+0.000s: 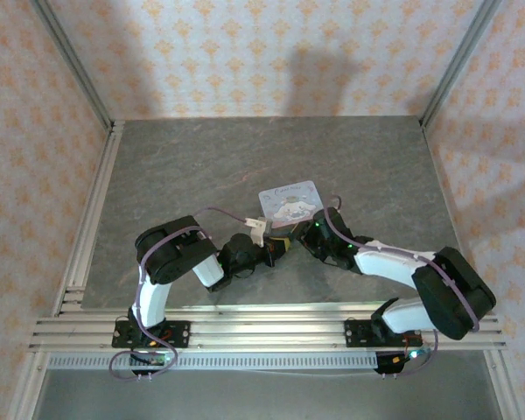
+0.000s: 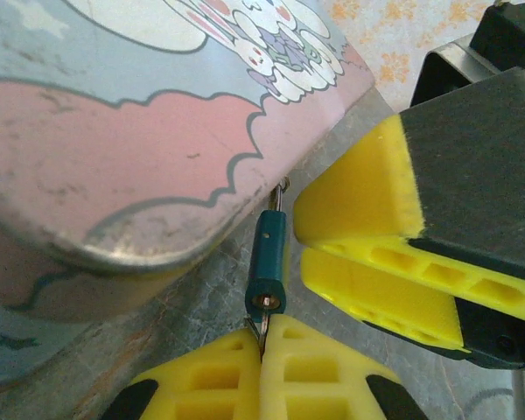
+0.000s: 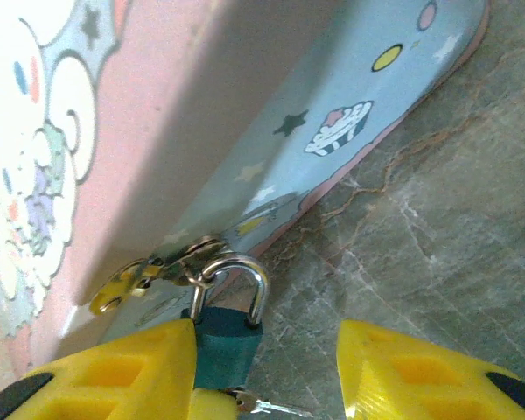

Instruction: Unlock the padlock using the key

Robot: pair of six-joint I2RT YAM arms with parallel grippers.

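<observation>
At the near edge a rack of aluminium rails (image 1: 262,328) carries two arm bases. From them two arms, the left arm (image 1: 171,258) and the right arm (image 1: 420,276), bend inward until their wrists nearly meet over the table (image 1: 184,166). Its top is a matt grey slab veined like stone.

There are two grippers, with four yellow fingers in all. The left gripper (image 2: 264,324) has its fingers pressed together on the one key (image 3: 271,408), a thin silvery blade. The blade sticks out from between the pads and meets the bottom end of the one padlock (image 3: 220,341); how far it sits in the keyhole I cannot tell. The right gripper (image 3: 267,332) stands with its jaws apart. The padlock's teal body lies against one finger (image 3: 114,372) and the other finger is well clear of it, so this pincer clamps nothing.

The padlock's silvery shackle (image 3: 245,276) is seated in the body at both legs. It passes through a brassy hasp (image 3: 149,273) on the side of the one tin (image 1: 290,203), pale blue and pink with a cartoon lid, which lies flat just beyond the grippers.

Farther on, the grey surface runs to two slanting aluminium posts (image 1: 70,61) and to walls (image 1: 262,52) papered in cream with an orange floral repeat
</observation>
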